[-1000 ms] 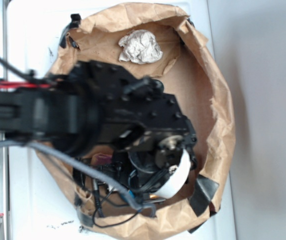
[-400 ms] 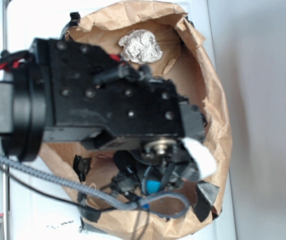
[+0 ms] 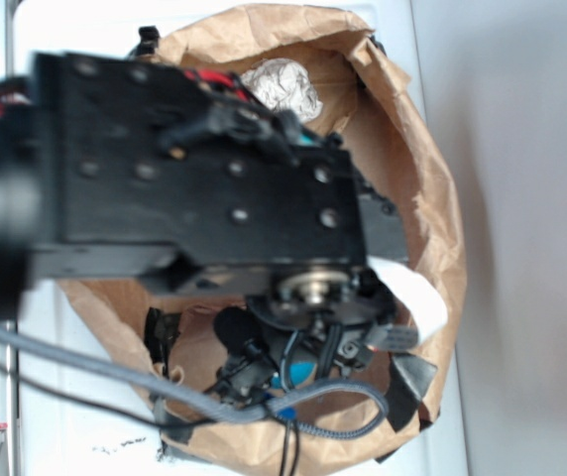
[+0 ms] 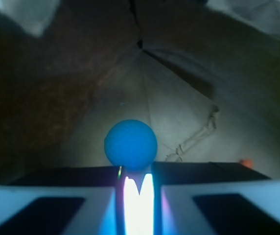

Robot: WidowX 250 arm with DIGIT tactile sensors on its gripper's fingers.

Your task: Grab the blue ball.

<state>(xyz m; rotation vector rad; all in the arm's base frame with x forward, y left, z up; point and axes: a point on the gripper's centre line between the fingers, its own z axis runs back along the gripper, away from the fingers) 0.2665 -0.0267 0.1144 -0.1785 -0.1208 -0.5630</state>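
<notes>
The arm has risen toward the exterior camera since a second ago. In the wrist view the gripper [image 4: 139, 188] is closed above the blue ball [image 4: 130, 145], centre frame, still resting in the paper bag [image 4: 179, 98]: not in the grasp.

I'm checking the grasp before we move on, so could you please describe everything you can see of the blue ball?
The blue ball is a small, round, evenly teal-blue sphere with a matte, slightly fuzzy-looking surface and no markings. In the wrist view it sits at the tip of the claw, its lower edge hidden behind the two pale fingers, which appear closed above it, not holding it. Behind it is the brown paper bag interior. In the exterior view only a sliver of teal shows under the arm.
</notes>
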